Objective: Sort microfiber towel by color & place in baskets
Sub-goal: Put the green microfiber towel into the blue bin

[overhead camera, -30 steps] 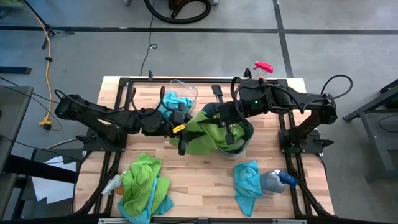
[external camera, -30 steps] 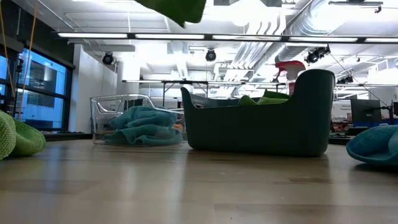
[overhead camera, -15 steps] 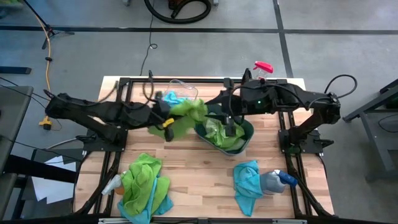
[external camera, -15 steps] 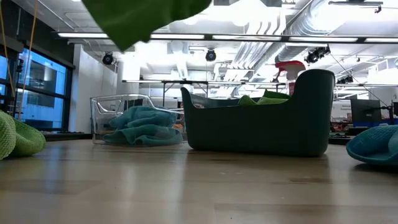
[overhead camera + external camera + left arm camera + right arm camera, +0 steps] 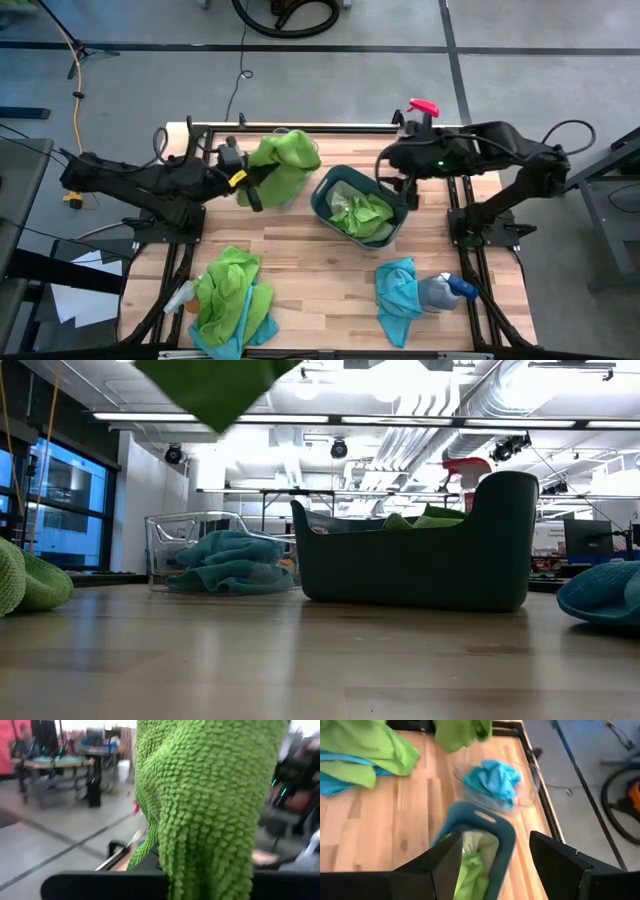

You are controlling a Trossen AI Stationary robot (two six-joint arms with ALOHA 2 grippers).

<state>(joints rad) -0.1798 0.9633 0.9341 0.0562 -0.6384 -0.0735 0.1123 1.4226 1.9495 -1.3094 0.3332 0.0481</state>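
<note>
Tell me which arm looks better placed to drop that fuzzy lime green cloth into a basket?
The left. Its gripper already holds the fuzzy lime green cloth in the air, over the clear see-through tub. The right gripper is open and empty beside the dark teal-grey tub.

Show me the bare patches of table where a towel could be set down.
Bare wood lies between the green-and-blue towel pile and the blue towel, in front of the dark teal basket. The far edge is crowded: the clear basket, the teal basket and the left pincer's hanging green towel.
</note>
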